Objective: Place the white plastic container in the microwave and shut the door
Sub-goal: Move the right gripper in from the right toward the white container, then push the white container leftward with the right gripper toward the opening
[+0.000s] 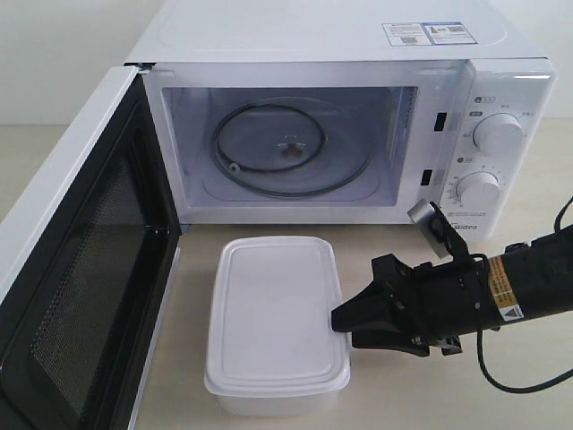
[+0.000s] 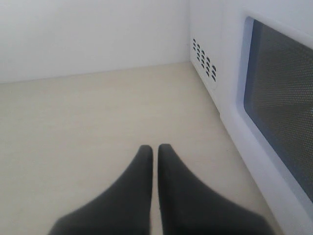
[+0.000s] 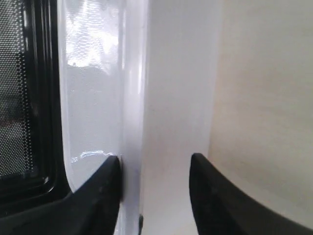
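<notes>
In the exterior view the door (image 1: 63, 260) swings wide to the left, its black mesh inner face cut off by the frame's edge. The microwave (image 1: 340, 54) stands open, the round glass turntable (image 1: 286, 148) bare behind a glossy white cavity. The white plastic container (image 1: 273, 313) sits lidded on the pale table (image 1: 376, 246), just in front of the opening – shallow, rounded at the corners, translucent. The right gripper (image 1: 340, 321) meets its right rim; a black cable (image 1: 501, 383) loops behind the arm. The left gripper is out of sight here.

In the left wrist view the left gripper (image 2: 155, 149) shows two smooth black fingers pressed together over bare table, beside the door's dark window (image 2: 283, 107).

In the right wrist view the right gripper (image 3: 154, 164) has its jaws spread either side of the container's rim – whether they press on it is unclear.
</notes>
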Motion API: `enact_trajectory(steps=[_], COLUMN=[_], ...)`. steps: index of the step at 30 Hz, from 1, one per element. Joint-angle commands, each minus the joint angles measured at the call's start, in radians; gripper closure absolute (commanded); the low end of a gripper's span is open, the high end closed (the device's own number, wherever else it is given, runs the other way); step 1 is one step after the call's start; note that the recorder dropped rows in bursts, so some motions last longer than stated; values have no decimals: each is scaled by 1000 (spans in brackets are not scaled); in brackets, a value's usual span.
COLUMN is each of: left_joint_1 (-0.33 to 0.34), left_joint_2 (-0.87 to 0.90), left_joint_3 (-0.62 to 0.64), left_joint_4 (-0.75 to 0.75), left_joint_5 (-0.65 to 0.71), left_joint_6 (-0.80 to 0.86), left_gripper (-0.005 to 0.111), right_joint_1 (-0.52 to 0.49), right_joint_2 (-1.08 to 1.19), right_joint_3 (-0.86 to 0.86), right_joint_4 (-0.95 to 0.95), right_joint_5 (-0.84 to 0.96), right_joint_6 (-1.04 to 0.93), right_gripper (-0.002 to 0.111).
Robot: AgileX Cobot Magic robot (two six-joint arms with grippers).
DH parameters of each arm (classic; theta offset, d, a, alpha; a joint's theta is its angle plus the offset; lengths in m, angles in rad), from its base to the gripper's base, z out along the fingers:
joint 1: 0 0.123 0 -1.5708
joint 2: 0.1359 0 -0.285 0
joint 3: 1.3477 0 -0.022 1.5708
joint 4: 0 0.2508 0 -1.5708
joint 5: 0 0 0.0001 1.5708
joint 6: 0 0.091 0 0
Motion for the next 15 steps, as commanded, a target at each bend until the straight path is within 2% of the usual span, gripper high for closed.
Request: enact_trajectory(steps=[1, 12, 15], left_joint_1=[5, 5, 5], left_joint_2=[-2, -2, -2], left_joint_3=[4, 4, 4], left_joint_4=[1, 1, 1], left_joint_5=[-1, -1, -1], left_joint_6=[3, 3, 3], left_gripper=[102, 102, 102], right_joint_1=[3, 3, 3], right_joint_2=[-4, -4, -4], right_joint_3=[-1, -1, -1], right_joint_4=[16, 40, 49], right_joint_5=[14, -82, -58], right_joint_6=[-8, 17, 17], right_gripper=[65, 65, 65])
